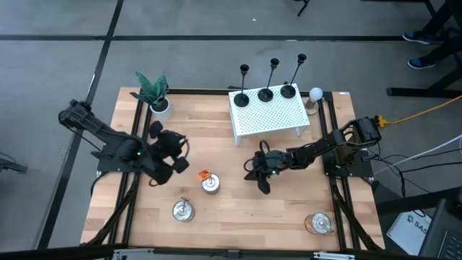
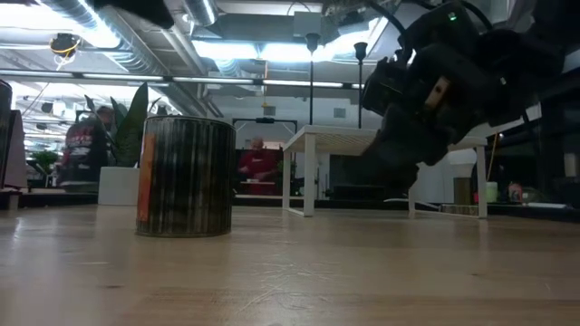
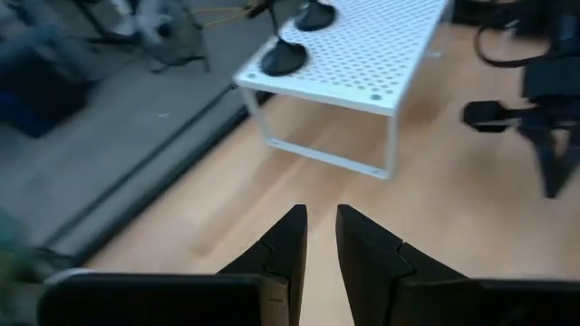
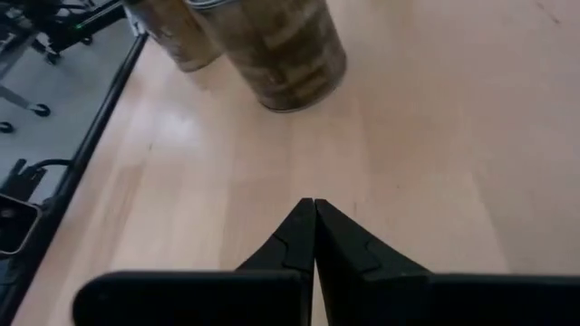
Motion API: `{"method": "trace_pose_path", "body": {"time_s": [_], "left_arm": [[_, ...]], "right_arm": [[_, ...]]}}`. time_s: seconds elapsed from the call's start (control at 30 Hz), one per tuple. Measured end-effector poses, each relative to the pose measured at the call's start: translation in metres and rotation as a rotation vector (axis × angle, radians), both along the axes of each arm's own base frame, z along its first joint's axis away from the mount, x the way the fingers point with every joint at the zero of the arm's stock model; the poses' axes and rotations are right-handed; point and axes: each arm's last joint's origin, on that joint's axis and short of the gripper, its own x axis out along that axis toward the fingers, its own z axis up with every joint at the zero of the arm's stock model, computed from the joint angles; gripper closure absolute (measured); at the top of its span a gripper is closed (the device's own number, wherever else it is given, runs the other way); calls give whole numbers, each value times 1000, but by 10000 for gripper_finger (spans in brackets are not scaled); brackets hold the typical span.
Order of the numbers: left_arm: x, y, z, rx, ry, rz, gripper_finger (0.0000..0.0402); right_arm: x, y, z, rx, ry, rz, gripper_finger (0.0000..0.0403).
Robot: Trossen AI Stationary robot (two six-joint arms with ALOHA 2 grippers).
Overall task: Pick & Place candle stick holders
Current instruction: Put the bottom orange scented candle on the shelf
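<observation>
Three black candle stick holders (image 1: 266,92) stand by their round bases on a white perforated shelf (image 1: 274,119) at the table's far side; two bases (image 3: 284,59) show in the left wrist view. My left gripper (image 1: 182,153) (image 3: 320,213) hangs over the table's left middle and points toward the shelf. Its fingers stand a narrow gap apart with nothing between them. My right gripper (image 1: 256,175) (image 4: 314,204) is shut and empty. It hangs low over the wood near the table's middle, in front of the shelf, pointing toward a can (image 1: 210,183).
Three tin cans stand on the wood: the middle one (image 4: 281,45), one at the near left (image 1: 182,210), one at the near right (image 1: 318,224). A potted plant (image 1: 155,94) is at the far left corner, a light bulb (image 1: 315,94) beside the shelf's right end.
</observation>
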Motion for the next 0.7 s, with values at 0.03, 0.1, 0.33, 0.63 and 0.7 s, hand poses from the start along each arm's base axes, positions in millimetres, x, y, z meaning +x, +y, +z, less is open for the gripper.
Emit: {"method": "trace_pose_path", "body": {"time_s": [0.03, 0.1, 0.33, 0.63, 0.7], "left_arm": [[-4, 0, -6, -24, -17, -23, 343], [-12, 1, -19, -68, -53, -65, 343], [-31, 2, -53, -167, -160, -305, 343], [-43, 3, -77, -53, -484, -826, 343], [-46, 9, -84, 5, -554, -835, 343]], "right_arm": [[0, 1, 1, 1, -6, 4, 392], [0, 4, 1, 3, -13, 12, 392], [-2, 10, 2, 2, -14, 34, 392], [-2, 10, 2, 4, -14, 36, 392], [-2, 10, 2, 11, -11, 32, 392]]}}
